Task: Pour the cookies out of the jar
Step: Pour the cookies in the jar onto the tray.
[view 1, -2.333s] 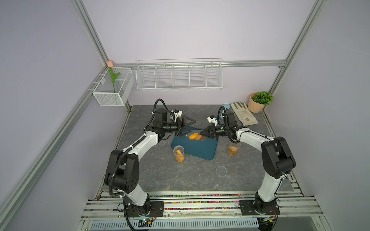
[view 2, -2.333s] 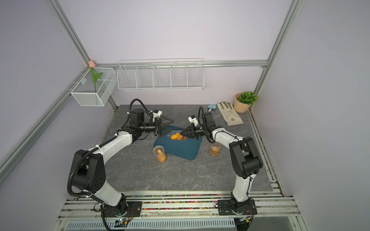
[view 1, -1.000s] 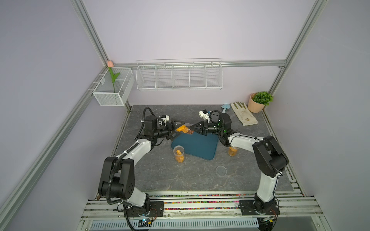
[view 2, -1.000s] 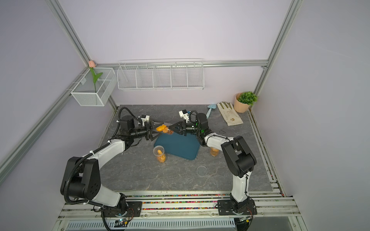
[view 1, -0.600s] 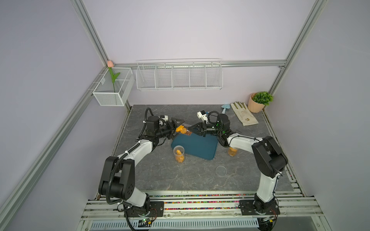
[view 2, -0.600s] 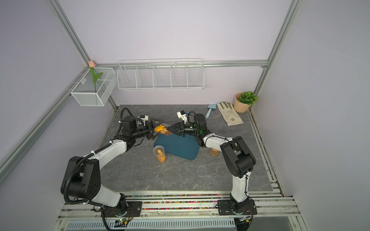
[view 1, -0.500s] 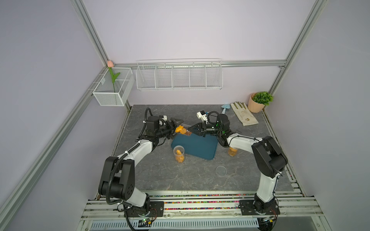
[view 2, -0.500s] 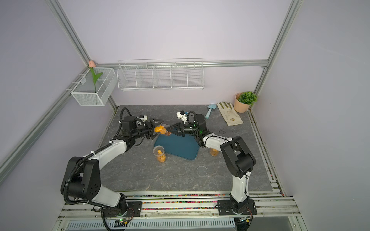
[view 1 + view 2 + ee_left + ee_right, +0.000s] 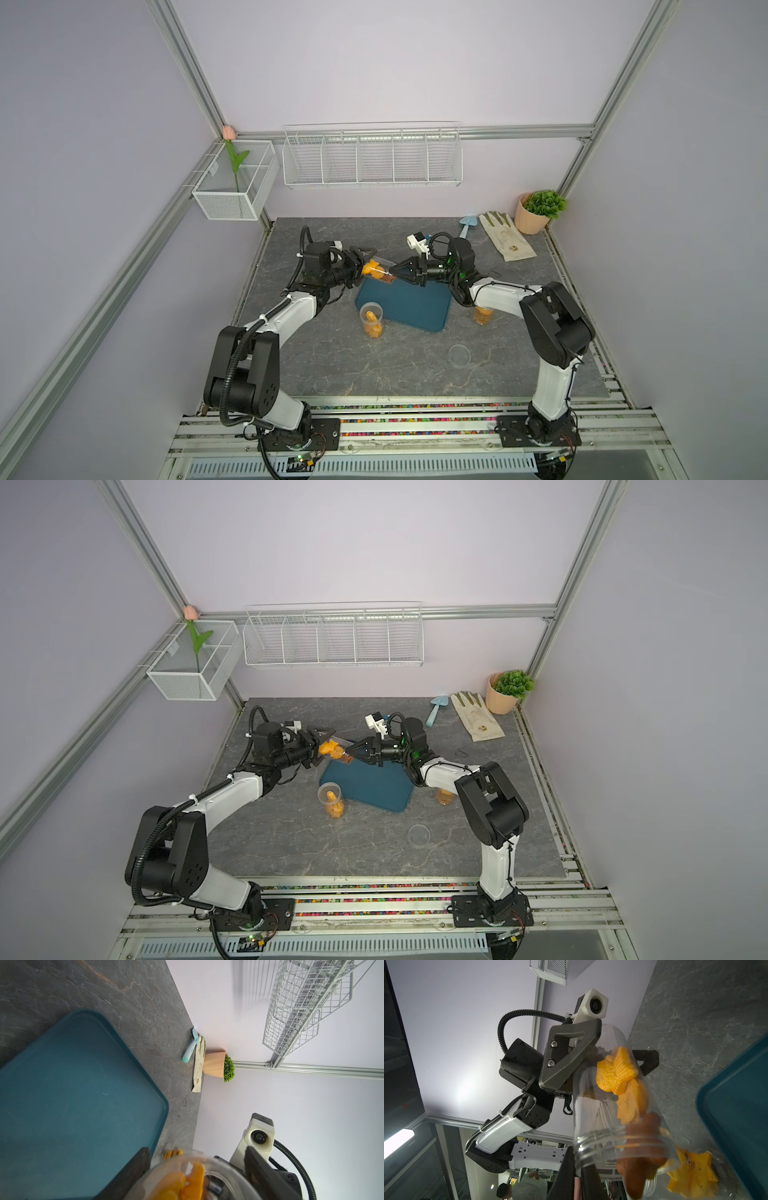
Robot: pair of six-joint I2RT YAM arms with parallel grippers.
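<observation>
top views, jar: the clear jar point(image 9: 377, 272) hangs sideways between the two pincers, mouth pointing at the right one
top views, left pincer point(image 9: 365, 266): closing around the jar's bottom end
top views, right pincer point(image 9: 395, 272): tip is right at the mouth with the jaws nearly together, honestly can't tell if it's pinching the rim or not
top views, progress: the cookies point(image 9: 330, 748) all look to be inside, and the teal tray point(image 9: 374, 787) below the pincers is bare, so I'd say the pour hasn't started
top views, around: an open second jar point(image 9: 371, 322) with cookies stands base-side of the left pincer, touching the tray edge. A third jar point(image 9: 482, 316) sits under the right arm, and a loose lid point(image 9: 459, 355) lies well apart
left wrist, jar point(image 9: 187, 1178): fills the gap between the fingers point(image 9: 143, 1159), orange showing through. The tray point(image 9: 83, 1095) beyond is empty
right wrist, cookies point(image 9: 616, 1072): orange ones sit mid-jar, with the brown star point(image 9: 639, 1157) at the mouth
right wrist, in the way: the right pincer's own finger point(image 9: 566, 1174) sits at the rim, so it probably has to back off before tipping
</observation>
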